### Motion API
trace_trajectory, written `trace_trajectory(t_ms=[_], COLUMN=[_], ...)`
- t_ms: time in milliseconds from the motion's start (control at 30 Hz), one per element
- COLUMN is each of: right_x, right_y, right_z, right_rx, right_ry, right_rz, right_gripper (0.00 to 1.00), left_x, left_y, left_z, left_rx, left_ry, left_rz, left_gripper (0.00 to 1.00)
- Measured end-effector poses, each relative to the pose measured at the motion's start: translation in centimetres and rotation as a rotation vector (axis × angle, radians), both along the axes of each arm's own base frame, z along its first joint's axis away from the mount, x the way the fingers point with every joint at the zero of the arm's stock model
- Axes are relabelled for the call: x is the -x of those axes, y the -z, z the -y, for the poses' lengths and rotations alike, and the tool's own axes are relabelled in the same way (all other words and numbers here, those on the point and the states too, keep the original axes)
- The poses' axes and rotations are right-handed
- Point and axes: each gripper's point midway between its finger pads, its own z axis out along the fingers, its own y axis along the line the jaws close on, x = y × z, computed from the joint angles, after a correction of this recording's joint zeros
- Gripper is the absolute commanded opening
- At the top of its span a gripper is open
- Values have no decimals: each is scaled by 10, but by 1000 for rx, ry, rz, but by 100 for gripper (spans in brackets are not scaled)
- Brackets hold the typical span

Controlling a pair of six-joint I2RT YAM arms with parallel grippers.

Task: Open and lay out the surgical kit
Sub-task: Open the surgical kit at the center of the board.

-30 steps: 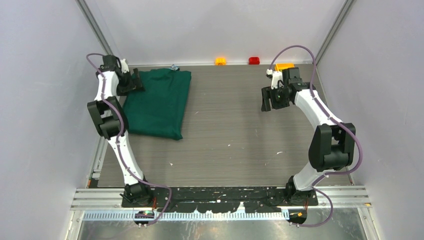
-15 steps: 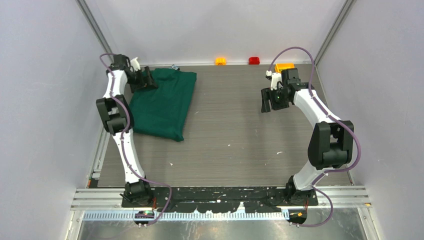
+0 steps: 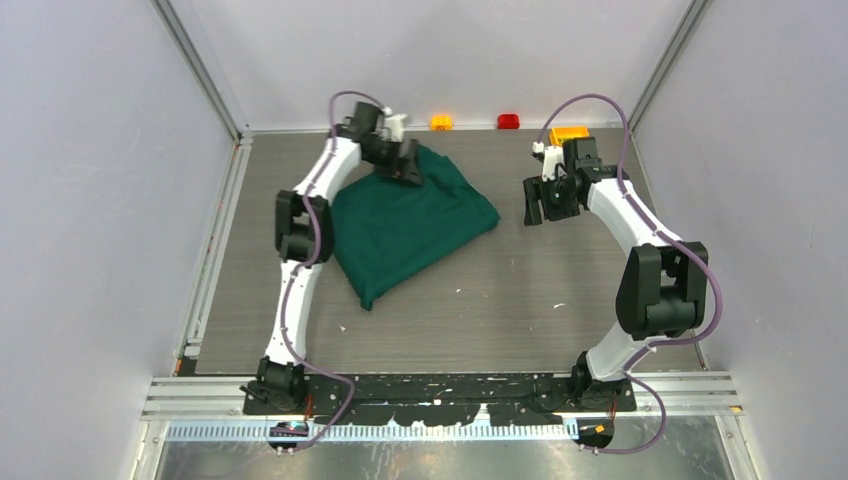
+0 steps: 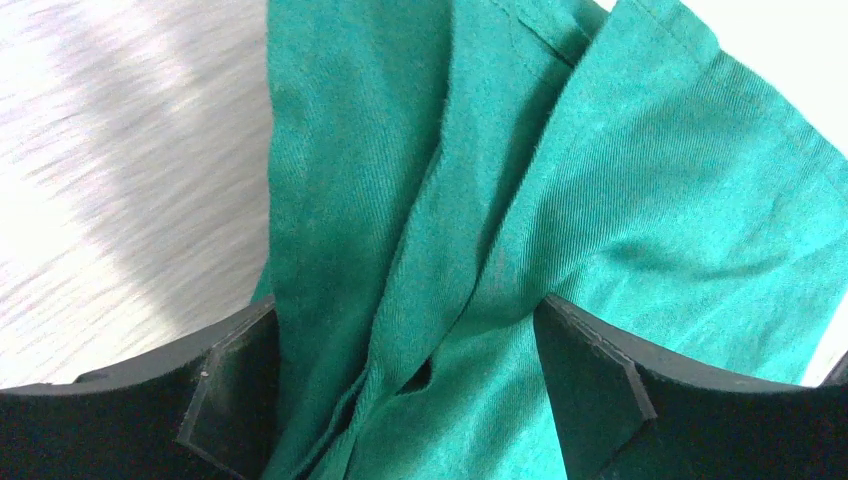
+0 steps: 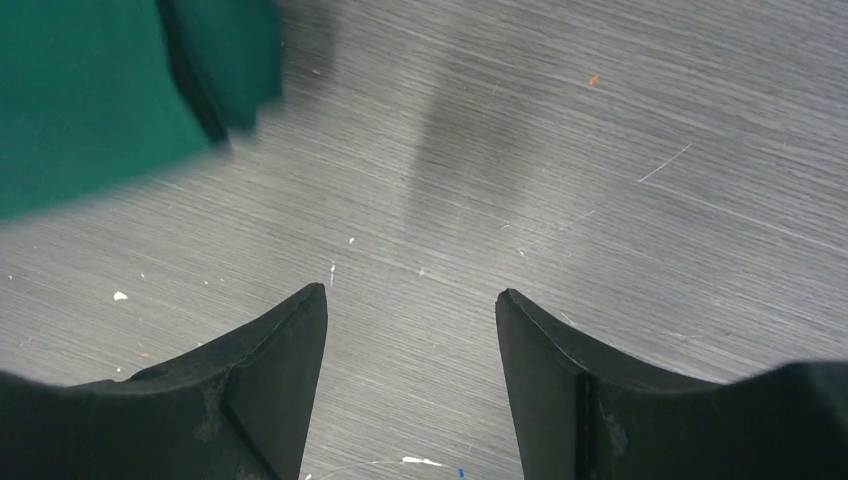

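The surgical kit [image 3: 415, 225] is a folded dark green cloth bundle lying skewed at the far middle of the table; nothing inside it shows. My left gripper [image 3: 405, 165] sits on its far corner. In the left wrist view both fingers press bunched folds of the kit [image 4: 600, 180], but the left gripper [image 4: 405, 305] is opening around the cloth, jaws wide. My right gripper [image 3: 545, 205] hovers over bare table to the right of the bundle. It stands open and empty [image 5: 410, 295], with an edge of the kit [image 5: 80, 100] at the upper left of its view.
An orange block [image 3: 441, 122] and a red block [image 3: 508, 121] lie against the back wall. A yellow box [image 3: 568, 132] sits behind the right arm. Grey walls close in the table on the left, right and far sides.
My left arm has swung right along the far edge, dragging the green bundle from the far left toward the middle and turning it. The right arm has stayed put.
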Motion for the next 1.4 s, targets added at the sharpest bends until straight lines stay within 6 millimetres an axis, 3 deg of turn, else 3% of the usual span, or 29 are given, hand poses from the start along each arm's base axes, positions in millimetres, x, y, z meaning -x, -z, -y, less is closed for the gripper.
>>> trace_trajectory(t_ms=[67,200,267,333,433,633,733,833,900,967,1100,1167,1267,1400], right_x=[2,7,10,14,21,37,42,44,47,50,53,55,56,57], right_y=[0,-6,-12,-19,-27,-37,-36,-36,-36,-35,-21,-8,10,34], right_z=[1,1,2,2,0,-12,-20,-25,-32,-37,-50,-54,-57,-59], right_rx=[2,3,1,-2,-15,-76,-113,-142,-177,-206,-260,-275,-290,-305], right_ry=[1,3,3,2,-8,-59,-95,-118,-140,-158,-191,-187,-176,-146], right_rz=[1,17,35,61,92,134,132,126,118,105,42,-3,-70,-157], right_gripper=[68,68,68,68,68,69,71,72,72,73,73,73,72,64], left_x=[14,47,58,61,49,41,49,71,91,112,157,177,185,177], left_y=[0,-6,-12,-19,-42,-120,-153,-162,-150,-124,-47,-21,-9,-2], left_z=[46,113,131,134,110,18,-22,-47,-57,-63,-66,-67,-61,-49], left_rx=[7,3,-4,-30,-72,-118,-138,-156,-161,-164,-164,-166,-135,-73], left_ry=[87,209,235,226,157,-28,-101,-140,-150,-154,-152,-152,-153,-153], left_rz=[10,33,42,59,111,247,320,339,313,251,58,-29,-82,-118], left_gripper=[92,100,100,100,100,100,100,100,100,100,100,99,91,82])
